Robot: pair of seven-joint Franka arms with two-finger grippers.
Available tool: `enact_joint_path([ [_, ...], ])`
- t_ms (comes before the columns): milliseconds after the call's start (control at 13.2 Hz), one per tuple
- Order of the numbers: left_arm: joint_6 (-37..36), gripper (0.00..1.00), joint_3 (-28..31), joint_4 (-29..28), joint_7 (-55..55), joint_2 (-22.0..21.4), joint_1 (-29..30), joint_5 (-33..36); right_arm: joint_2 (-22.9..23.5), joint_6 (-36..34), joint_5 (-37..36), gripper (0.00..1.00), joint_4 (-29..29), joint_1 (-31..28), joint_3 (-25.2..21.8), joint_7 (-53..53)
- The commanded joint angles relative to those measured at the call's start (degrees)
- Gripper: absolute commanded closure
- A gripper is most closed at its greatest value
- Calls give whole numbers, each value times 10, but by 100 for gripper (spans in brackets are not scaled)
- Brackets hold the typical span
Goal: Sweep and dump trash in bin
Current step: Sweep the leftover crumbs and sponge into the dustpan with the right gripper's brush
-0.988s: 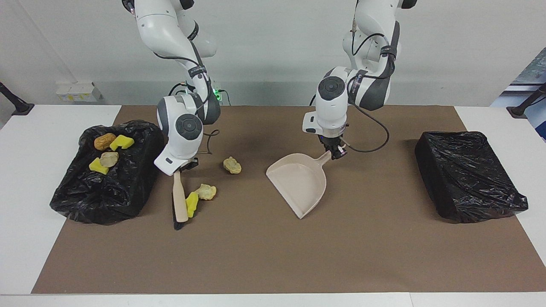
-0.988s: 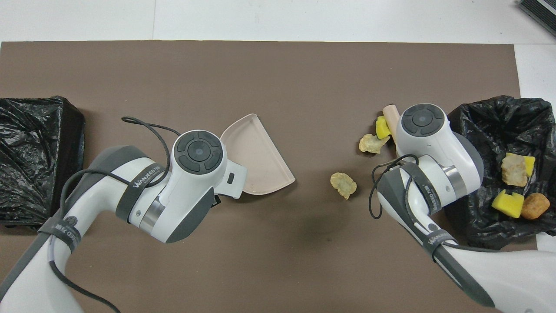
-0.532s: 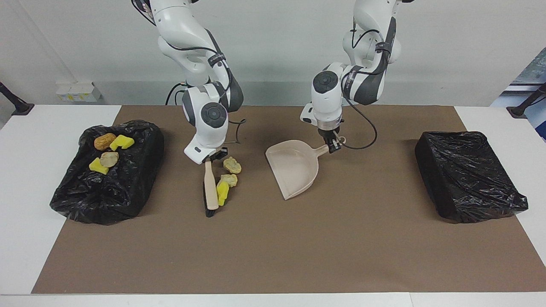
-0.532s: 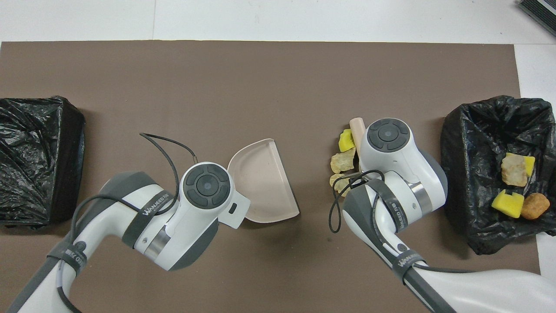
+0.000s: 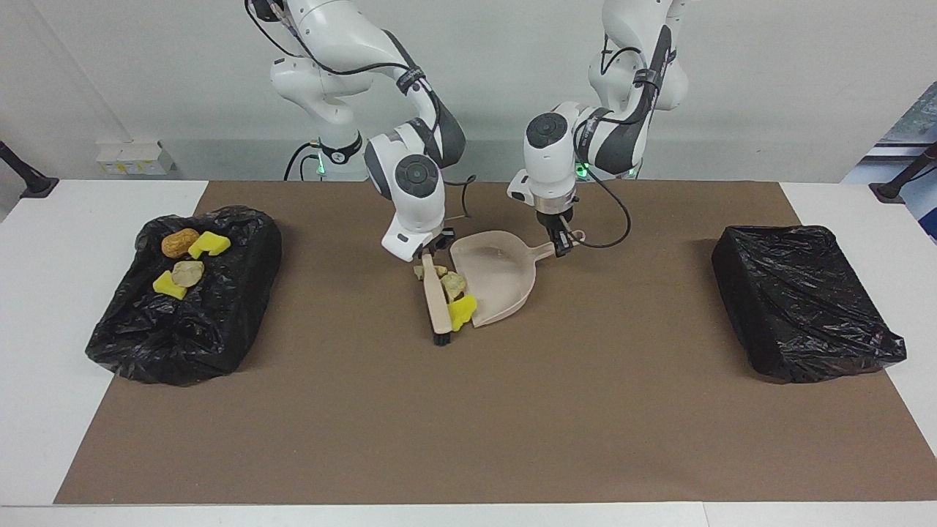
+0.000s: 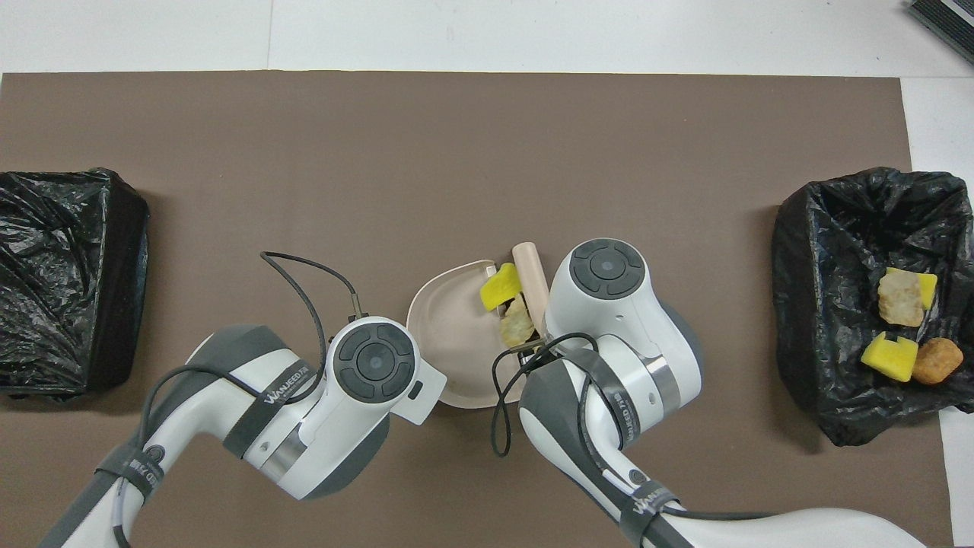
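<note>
Scraps (image 5: 455, 293) now against dustpan (image 5: 505, 282)

Overhead: both end effectors hidden under wrists; dustpan (image 6: 449, 335) handle and third scrap covered.

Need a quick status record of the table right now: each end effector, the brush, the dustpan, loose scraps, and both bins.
left end effector: shut on the dustpan handle
right end effector: shut on the brush handle
brush: bristles down on the mat, pressing scraps against the dustpan mouth
dustpan: mid-table, mouth toward the brush
loose scraps: a yellow piece and tan lumps at the dustpan lip, not fully inside
bin with trash: at the right arm's end, four scraps in it
covered bin: at the left arm's end, no scraps visible
</note>
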Motion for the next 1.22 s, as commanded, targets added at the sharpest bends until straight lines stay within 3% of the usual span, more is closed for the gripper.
enact_joint_path([
  [0,18,100,5,-24,5,-18,-5,11,-18,-17,71,100,-6,-7,24,-91],
  [228,29,100,5,-30,5,-18,-3,11,-50,-64,124,100,14,-15,24,-135],
  [456,30,100,5,-30,5,-18,-3,11,-63,-156,113,100,57,-69,18,-132],
  [608,30,100,5,-30,5,-18,-3,11,-86,-169,74,100,43,-85,15,-117],
  [836,31,100,5,-32,5,-19,-3,11,-131,-146,13,100,-43,-118,16,-80],
  [988,32,100,5,-32,4,-19,-3,11,-186,-81,-8,100,-133,-120,17,-77],
  [1140,33,100,5,-32,4,-19,-3,11,-187,-44,-6,100,-171,-112,21,-51],
])
